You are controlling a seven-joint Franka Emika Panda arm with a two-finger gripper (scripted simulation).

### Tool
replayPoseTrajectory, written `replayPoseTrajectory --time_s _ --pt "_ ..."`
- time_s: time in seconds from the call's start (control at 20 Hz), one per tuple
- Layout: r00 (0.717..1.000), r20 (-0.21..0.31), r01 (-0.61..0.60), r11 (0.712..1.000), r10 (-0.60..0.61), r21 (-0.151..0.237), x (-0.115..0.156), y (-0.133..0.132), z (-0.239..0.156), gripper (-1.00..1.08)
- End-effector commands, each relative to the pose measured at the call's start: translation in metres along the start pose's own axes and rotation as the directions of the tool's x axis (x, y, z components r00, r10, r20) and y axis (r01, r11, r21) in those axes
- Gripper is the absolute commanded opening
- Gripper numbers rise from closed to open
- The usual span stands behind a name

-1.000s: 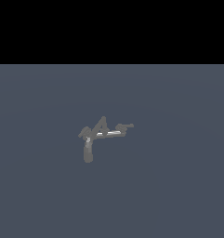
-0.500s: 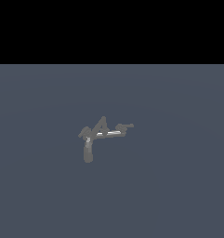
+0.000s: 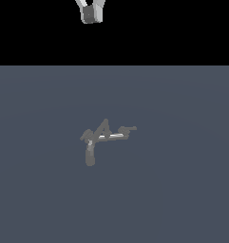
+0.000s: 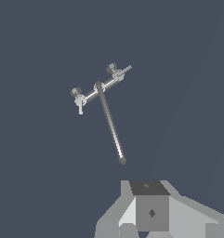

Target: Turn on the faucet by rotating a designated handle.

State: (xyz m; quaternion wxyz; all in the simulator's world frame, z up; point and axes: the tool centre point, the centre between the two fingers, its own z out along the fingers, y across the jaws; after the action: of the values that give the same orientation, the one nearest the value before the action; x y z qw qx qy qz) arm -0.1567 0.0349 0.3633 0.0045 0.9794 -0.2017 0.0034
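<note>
Flat, dim, shadowless render; sharp throughout, no glare.

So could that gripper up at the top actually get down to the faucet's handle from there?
Probably yes. The gripper hangs well above the faucet, far from the handle, and nothing stands between them; the floor around the fixture is bare. It just has a long way to descend.

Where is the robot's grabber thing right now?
In the exterior view, the end effector pokes in at the top edge, high above the faucet sitting mid-floor; it touches nothing.
</note>
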Motion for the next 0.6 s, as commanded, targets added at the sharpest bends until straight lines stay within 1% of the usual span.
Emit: replayPoseTrajectory --time_s 0.0,0.25,0.55 --pt "0.998 0.001 -0.064 0.998 0.064 0.002 0.012 -0.007 0.019 -1.00" --pt "0.983 0.003 -0.184 0.983 0.184 0.003 0.038 -0.019 0.055 -1.00" --pt "0.948 0.006 -0.318 0.948 0.318 0.004 0.068 -0.028 0.096 -1.00"
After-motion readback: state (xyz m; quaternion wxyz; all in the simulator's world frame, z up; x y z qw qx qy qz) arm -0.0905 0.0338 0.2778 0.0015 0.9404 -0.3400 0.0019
